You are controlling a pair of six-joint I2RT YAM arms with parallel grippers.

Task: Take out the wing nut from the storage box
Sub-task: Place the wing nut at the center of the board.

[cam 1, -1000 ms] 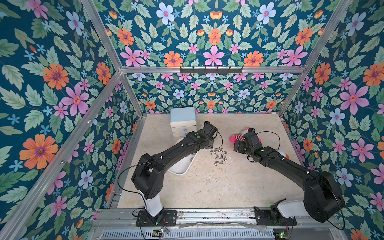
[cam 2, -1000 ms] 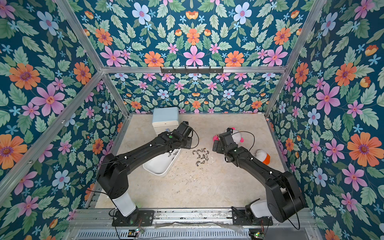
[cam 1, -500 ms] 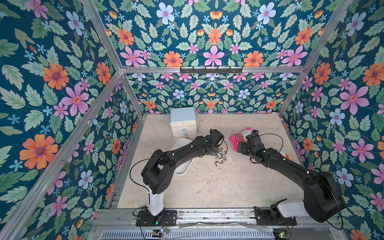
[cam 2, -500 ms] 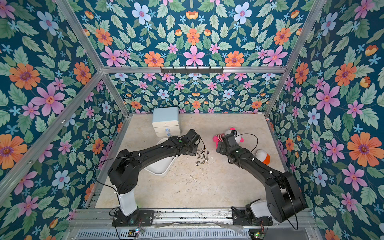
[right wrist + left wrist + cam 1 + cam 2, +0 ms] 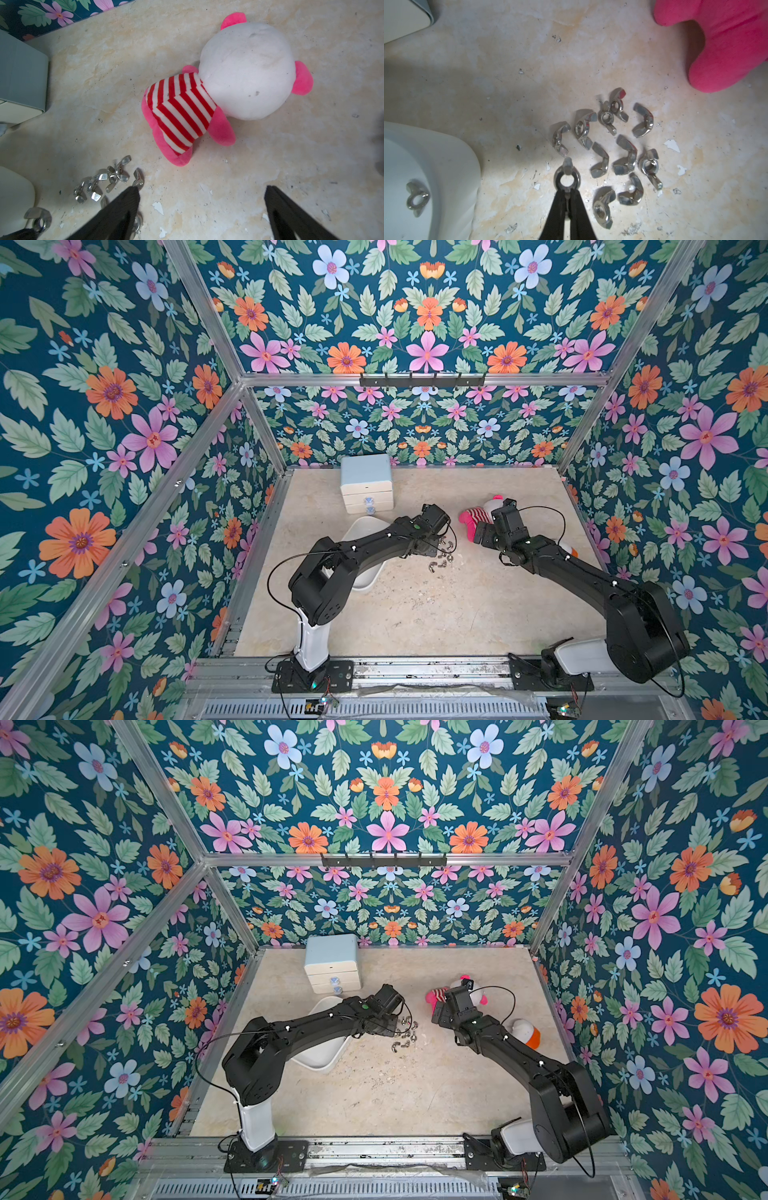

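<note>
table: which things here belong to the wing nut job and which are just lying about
Job: storage box; wing nut pinched in the left tool; another nut in the box; loose nuts on the table.
Lying about: plush toy; mini drawers; orange-and-white object.

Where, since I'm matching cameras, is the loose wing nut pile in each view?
In a top view: wing nut pile mid-table.
In a top view: pile mid-table too.
Left wrist: pile just right of the picture's centre.
Right wrist: pile in the picture's lower left.
Shared landmark: pink plush toy beside it.
</note>
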